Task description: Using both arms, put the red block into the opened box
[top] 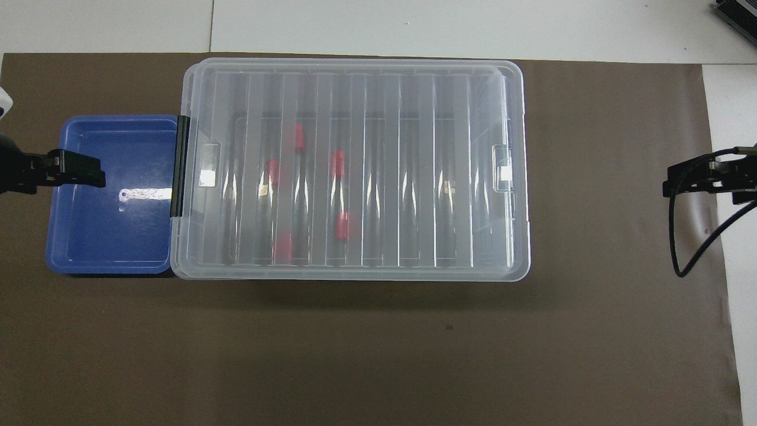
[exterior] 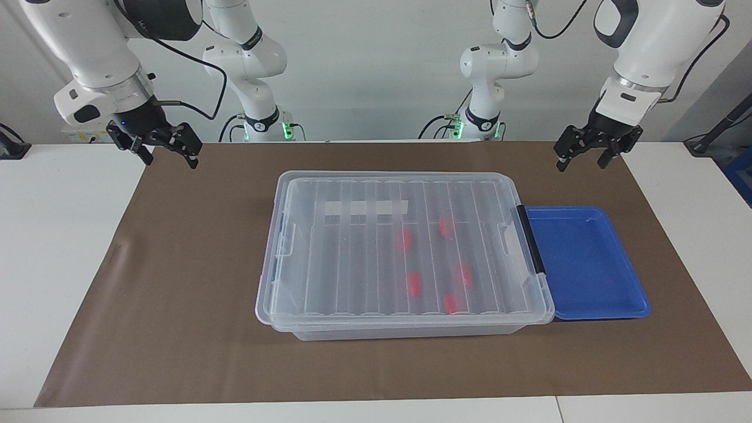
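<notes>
The box (exterior: 267, 305) (top: 520, 177) stands mid-mat with its ribbed clear lid resting flat on top. Through the lid I see several red blocks (exterior: 414, 283) (top: 337, 163) lying on its floor, toward the left arm's end. My left gripper (exterior: 580, 165) (top: 89, 173) hangs open and empty, high over the mat at the blue tray's end. High above the mat's edge at the right arm's end, my right gripper (exterior: 169, 162) (top: 674, 183) is open too, holding nothing. Neither gripper touches the box.
A shallow blue tray (exterior: 587, 264) (top: 112, 236) sits empty against the box's black handle (exterior: 531, 241), toward the left arm's end. A brown mat (exterior: 176, 294) covers the white table. A black cable loops beside the right arm's wrist.
</notes>
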